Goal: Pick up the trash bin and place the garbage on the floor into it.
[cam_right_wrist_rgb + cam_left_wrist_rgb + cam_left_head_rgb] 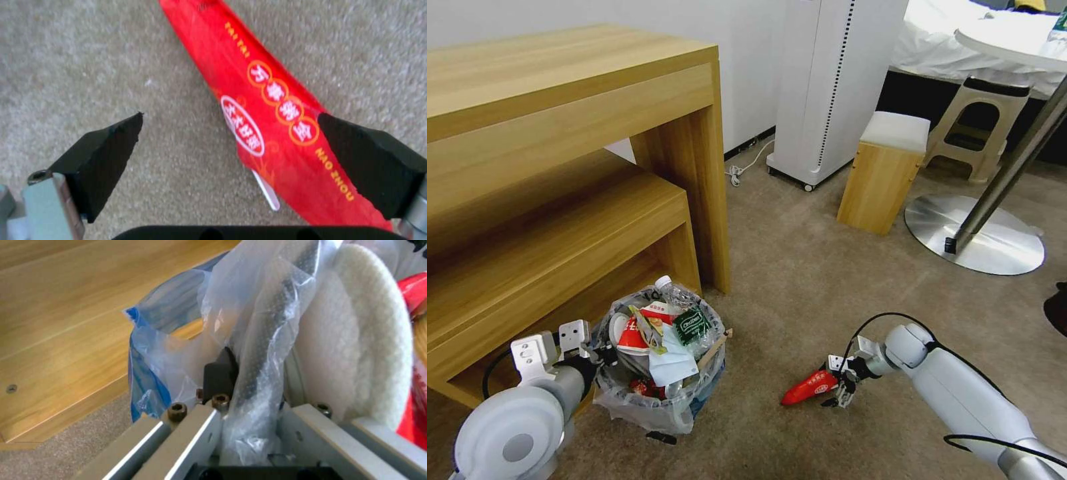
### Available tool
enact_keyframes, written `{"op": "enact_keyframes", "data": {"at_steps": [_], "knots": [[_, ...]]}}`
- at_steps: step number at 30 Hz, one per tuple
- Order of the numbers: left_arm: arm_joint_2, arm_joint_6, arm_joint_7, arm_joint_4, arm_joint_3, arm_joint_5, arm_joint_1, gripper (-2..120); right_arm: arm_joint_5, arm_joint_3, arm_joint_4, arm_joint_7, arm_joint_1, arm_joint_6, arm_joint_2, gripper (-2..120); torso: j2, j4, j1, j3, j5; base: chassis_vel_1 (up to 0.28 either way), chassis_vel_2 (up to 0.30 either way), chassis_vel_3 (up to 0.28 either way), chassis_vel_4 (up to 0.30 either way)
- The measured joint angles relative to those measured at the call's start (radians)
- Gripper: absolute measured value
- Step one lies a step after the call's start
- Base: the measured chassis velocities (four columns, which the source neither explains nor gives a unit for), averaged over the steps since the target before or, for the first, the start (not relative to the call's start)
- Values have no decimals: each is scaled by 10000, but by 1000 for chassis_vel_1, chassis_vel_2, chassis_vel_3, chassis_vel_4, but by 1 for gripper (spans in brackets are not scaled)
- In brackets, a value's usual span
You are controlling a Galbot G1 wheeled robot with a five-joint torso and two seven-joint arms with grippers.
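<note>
While the wooden desk (560,87) rises behind it, the trash bin (660,373) stands on the floor (800,267) just in front of the desk's lower shelf, already heaped with garbage: a bottle (672,291), a white slipper (356,340), red packets and paper. The left gripper (602,355) is at the bin's rim on the side away from the red wrapper (810,387); the left wrist view shows its fingers closed narrow on the rim, pinching the crinkly plastic liner (262,350). To the other side of the bin, well apart from it on open carpet, the red wrapper lies flat, its long axis running from the right gripper (842,387) toward the bin, tapered end nearer the bin. The right gripper is low over the wrapper's broad end with fingers spread wide; one pad (365,160) touches or overlaps the wrapper's edge, the other (106,150) stands clear over bare carpet. The wrapper sits off-centre between the jaws, so the right arm, plainly the nearer, would likely need a small sideways shift before closing.
</note>
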Motion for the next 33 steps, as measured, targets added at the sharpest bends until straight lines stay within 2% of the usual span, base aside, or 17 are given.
{"op": "enact_keyframes", "data": {"at_steps": [5, 6, 7, 9, 10, 13, 15, 16, 18, 19, 22, 23, 26, 33], "knots": [[-5, 0, 0, 0, 0, 6, 0, 0, -157, 38, -178, 0, 9, 90, 33, 97, 0, 0, 0, 0, 0, 0, 0, 0, 0], [-5, 0, 1, -1, 0, 6, 1, 0, -217, 54, -267, 1, 30, 131, 58, 90, 0, 0, 0, 0, 0, 0, 0, 0, 0], [-5, 0, 1, -1, 0, 6, 1, 0, -217, 54, -267, 1, 30, 131, 58, 90, 0, 0, 0, 0, 0, 0, 0, 0, 0], [-7, -1, 1, -3, -3, 6, 1, 0, -308, 69, -380, 11, 63, 189, 101, 79, 0, 0, 0, 0, 0, 0, 0, 0, 0], [-7, -1, 1, -3, -3, 6, 1, 0, -308, 69, -380, 11, 63, 189, 101, 79, 0, 0, 0, 0, 0, 0, 0, 0, 0], [-18, -3, 2, -5, -3, 6, 14, 0, -403, 93, -527, 75, 83, 247, 161, 65, 0, 0, -2, 0, 0, 0, 0, 0, 0], [-19, -3, 2, -7, -3, 7, 18, 0, -430, 98, -572, 94, 87, 257, 175, 63, 0, 0, -1, 0, 0, 0, 0, 0, 0], [-19, -3, 5, -9, -7, 7, 25, 0, -463, 111, -670, 130, 102, 281, 195, 53, 0, 0, -2, 0, 0, 0, 0, 0, 0], [-17, -3, 6, -9, -14, 7, 28, 0, -473, 117, -709, 155, 110, 288, 203, 51, 0, 0, -2, 0, 0, 0, 0, 0, 0], [-13, -3, 9, -9, -24, 7, 30, 0, -484, 119, -773, 192, 124, 297, 217, 44, 1, 0, -2, 0, 0, 0, 0, 0, 0], [-8, -3, 14, -6, -26, 7, 29, 0, -511, 118, -856, 229, 164, 319, 239, 41, 0, 0, -2, 0, 1, 0, 0, 0, 0], [-3, -4, 18, 3, -24, 6, 17, 0, -521, 118, -915, 256, 206, 333, 253, 34, 0, 0, -2, 0, 0, 0, 0, 0, 0], [7, -4, 23, 23, -14, 3, -1, 0, -536, 113, -987, 292, 244, 356, 268, 30, 0, 0, -1, 0, 0, 0, 0, 0, 0], [17, -5, 40, 107, 12, -8, -48, 0, -589, 107, -1248, 361, 322, 479, 315, 28, 0, 0, -2, 0, 0, 0, 0, 0, 0]]}}
